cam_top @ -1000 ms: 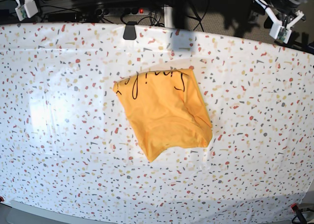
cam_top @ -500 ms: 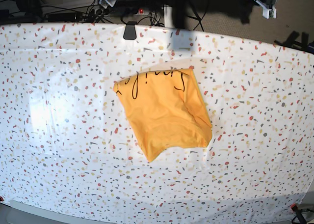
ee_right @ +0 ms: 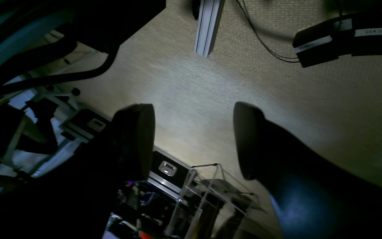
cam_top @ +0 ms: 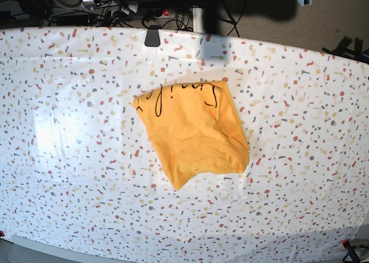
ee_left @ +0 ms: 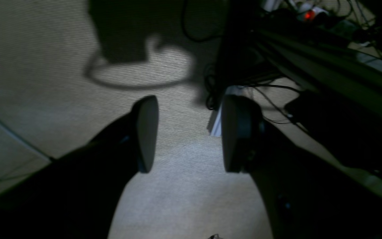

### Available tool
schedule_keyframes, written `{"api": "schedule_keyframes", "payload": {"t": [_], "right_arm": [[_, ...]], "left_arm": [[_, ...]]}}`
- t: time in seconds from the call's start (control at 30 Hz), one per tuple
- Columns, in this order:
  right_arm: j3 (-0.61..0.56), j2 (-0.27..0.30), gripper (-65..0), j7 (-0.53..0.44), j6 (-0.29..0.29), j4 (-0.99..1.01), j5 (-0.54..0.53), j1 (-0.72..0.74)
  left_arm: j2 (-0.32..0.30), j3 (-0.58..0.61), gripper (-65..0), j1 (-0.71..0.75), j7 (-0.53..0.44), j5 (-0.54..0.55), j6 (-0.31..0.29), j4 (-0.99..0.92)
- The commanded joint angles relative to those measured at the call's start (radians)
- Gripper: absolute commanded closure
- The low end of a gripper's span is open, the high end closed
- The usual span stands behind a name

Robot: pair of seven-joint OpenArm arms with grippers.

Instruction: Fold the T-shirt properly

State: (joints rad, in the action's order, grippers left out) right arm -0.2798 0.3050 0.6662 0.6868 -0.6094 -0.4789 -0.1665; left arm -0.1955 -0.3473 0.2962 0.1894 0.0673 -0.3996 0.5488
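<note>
One speckled table (cam_top: 69,159) fills the base view, and the T-shirt (cam_top: 193,133) lies folded near its middle, black marks along its far edge. Both grippers hang off the table over carpet: the left gripper (ee_left: 186,132) and the right gripper (ee_right: 194,141) each have jaws part open, with nothing between them.

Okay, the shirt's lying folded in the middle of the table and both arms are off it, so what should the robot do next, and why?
Probably nothing more than hold the arms clear. The T-shirt lies as a compact folded bundle on the table, with nothing touching it. The left gripper and right gripper are both open and empty, looking at the floor off the table. At most, it might square the slightly crooked edges.
</note>
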Motion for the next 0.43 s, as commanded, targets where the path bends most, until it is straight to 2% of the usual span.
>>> {"api": "schedule_keyframes", "payload": {"t": [0.0, 0.4], "right_arm": [[0.001, 0.01, -37.3, 0.007, 0.011, -0.004, -0.025, -0.002], [0.001, 0.005, -37.3, 0.011, 0.011, -0.006, -0.056, 0.027]], "left_arm": [[-0.01, -0.003, -29.6, 0.008, -0.005, 0.0, -0.004, 0.005], [-0.01, -0.003, -29.6, 0.008, -0.041, 0.0, -0.004, 0.005]]}}
